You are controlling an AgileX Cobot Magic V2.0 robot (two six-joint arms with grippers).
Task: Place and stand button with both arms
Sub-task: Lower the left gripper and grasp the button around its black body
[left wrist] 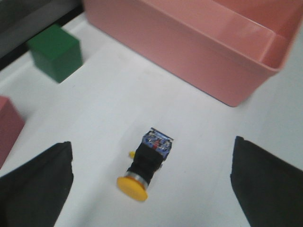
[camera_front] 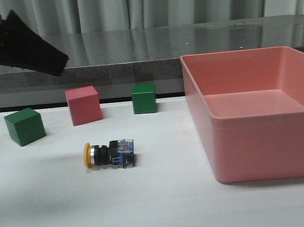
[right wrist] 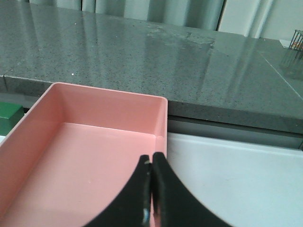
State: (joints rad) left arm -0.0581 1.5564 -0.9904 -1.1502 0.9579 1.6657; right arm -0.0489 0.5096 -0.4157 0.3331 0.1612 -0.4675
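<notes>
The button (camera_front: 109,154) lies on its side on the white table, yellow cap toward the left, clear-blue base toward the right. In the left wrist view the button (left wrist: 147,163) lies between the fingers and well below them. My left gripper (left wrist: 151,144) is open wide and empty; in the front view it (camera_front: 58,62) hangs high at the far left, higher than the cubes and in front of them. My right gripper (right wrist: 151,163) is shut and empty, over the pink bin (right wrist: 71,142); it is out of the front view.
A large pink bin (camera_front: 260,147) fills the right of the table. A green cube (camera_front: 25,126), a pink cube (camera_front: 83,105) and a second green cube (camera_front: 144,98) stand behind the button. A dark stone ledge (camera_front: 138,67) runs along the back.
</notes>
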